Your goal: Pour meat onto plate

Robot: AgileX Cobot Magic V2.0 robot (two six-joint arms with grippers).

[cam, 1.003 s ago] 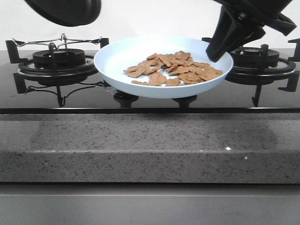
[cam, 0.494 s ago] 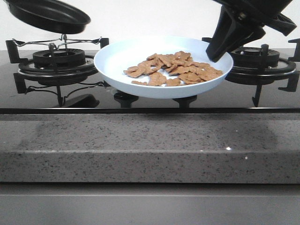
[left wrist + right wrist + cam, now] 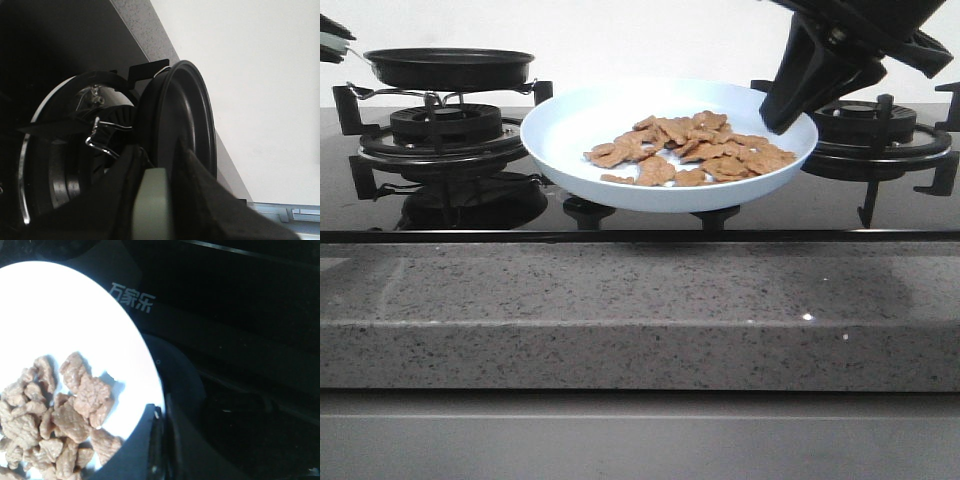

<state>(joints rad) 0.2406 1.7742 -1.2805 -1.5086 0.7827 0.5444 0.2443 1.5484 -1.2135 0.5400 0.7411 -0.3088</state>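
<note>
Black stovetop glass runs behind a speckled stone table edge. Right claw (image 3: 790, 112) pinches the plate (image 3: 570, 130) by its right rim, holding it above the glass between the burners, meat (image 3: 690, 148) heaped on it toward that rim. Left claw (image 3: 150, 200) grips the pan (image 3: 448, 66) by its pale handle; pan sits level on the left burner (image 3: 445, 135).

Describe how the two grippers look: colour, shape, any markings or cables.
The right gripper is matte black plastic, with broad, angular fingers tapering to a blunt tip under a bulkier black housing. The left gripper shows only as two dark, blurred fingers close to its wrist camera. No cables, labels or markings show on either; most of both arms is out of view.
</note>
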